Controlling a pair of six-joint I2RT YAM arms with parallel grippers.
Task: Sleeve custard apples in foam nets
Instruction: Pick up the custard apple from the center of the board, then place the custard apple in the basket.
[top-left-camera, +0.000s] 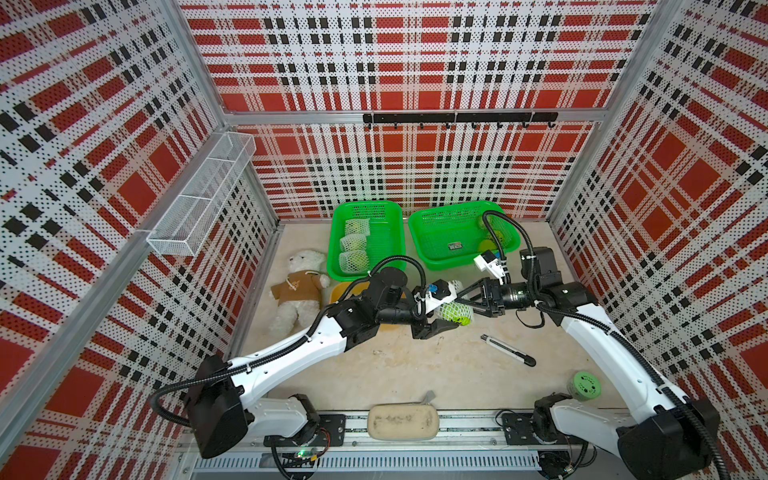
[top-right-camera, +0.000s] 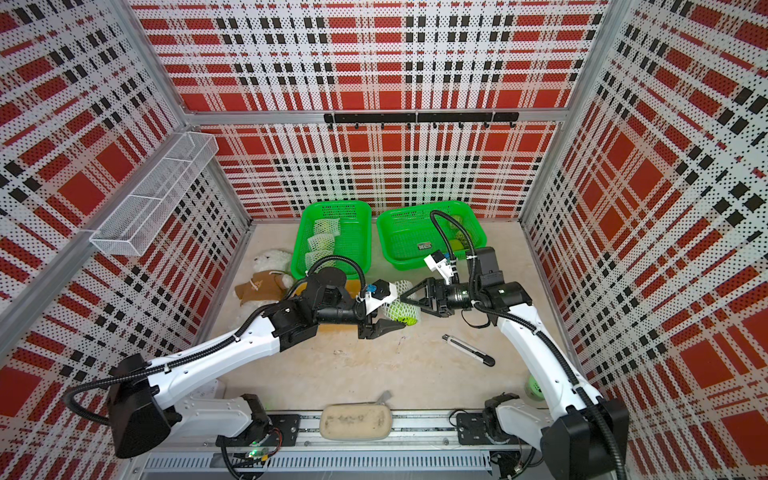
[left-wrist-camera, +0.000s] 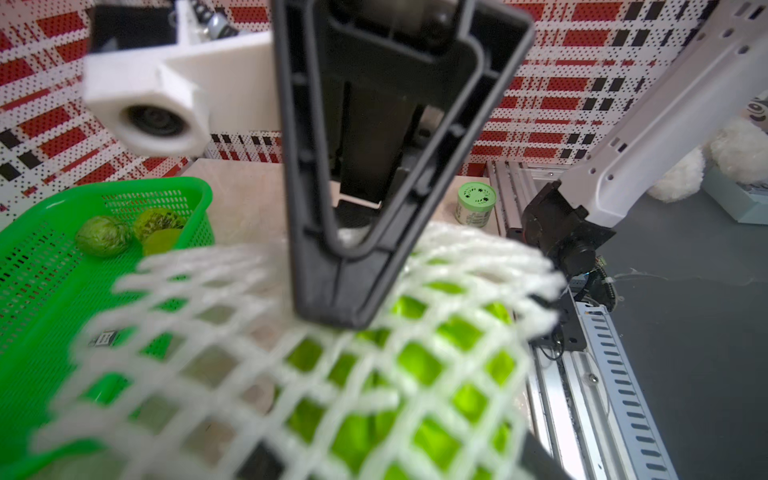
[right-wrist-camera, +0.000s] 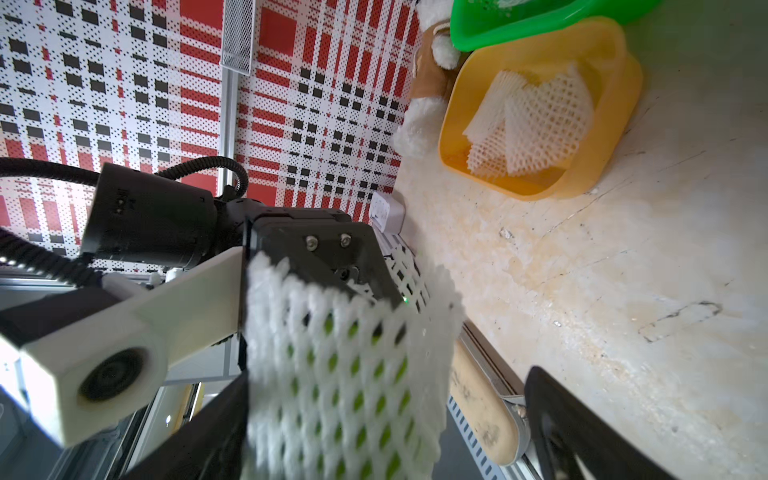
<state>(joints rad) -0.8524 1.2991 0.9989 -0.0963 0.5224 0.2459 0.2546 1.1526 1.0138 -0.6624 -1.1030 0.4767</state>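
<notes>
Yellow-green bumpy custard apple (top-left-camera: 456, 315) sits inside white foam mesh net (right-wrist-camera: 345, 374), over the pale counter (top-left-camera: 415, 374). Left gripper (top-left-camera: 451, 312) jaws seemingly clench the sleeved fruit; right gripper (top-left-camera: 464, 304) jaws gape, released, astride the net. Right should withdraw straight, lest mesh snag.

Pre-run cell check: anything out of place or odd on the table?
Yes: a utility knife lies loose on the table, and a plush bear lies beside the green basket of sleeved custard apples. Neither suits fruit sleeving.
</notes>
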